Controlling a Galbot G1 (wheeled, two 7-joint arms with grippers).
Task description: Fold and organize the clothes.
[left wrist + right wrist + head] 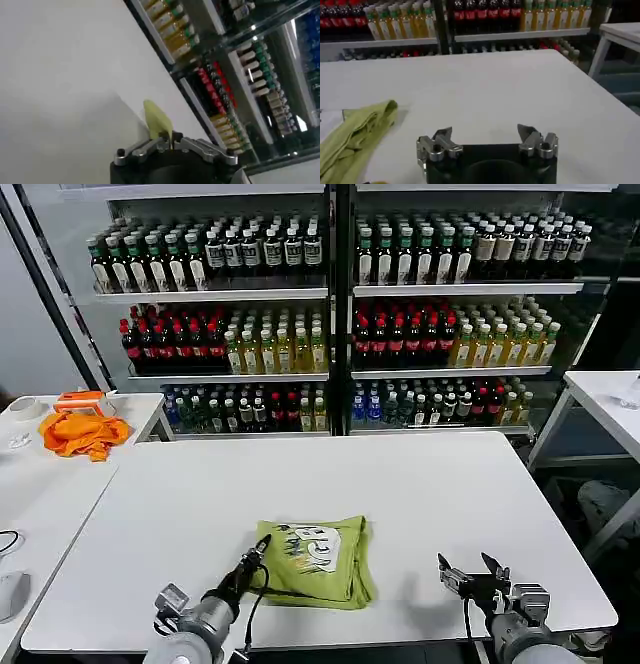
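While the green T-shirt lies folded into a compact bundle on the white table, near its front edge and a little left of centre, the left gripper sits right at the shirt's left edge, jaws pressed together with a yellow-green tip of cloth poking up between them in the left wrist view. So that claw is closed on the shirt! One shirt, printed side up, a pale graphic showing on top.

Over to the right gripper: it hovers low over bare table at the front right, well apart from the shirt, jaws spread wide with nothing between them. From its own camera the two fingers stand far apart, and the shirt's rumpled edge lies off to one side.

Behind the table, a glass-fronted cooler holds shelves packed with bottles, too many to count. One orange cloth lies heaped on the side table at far left.
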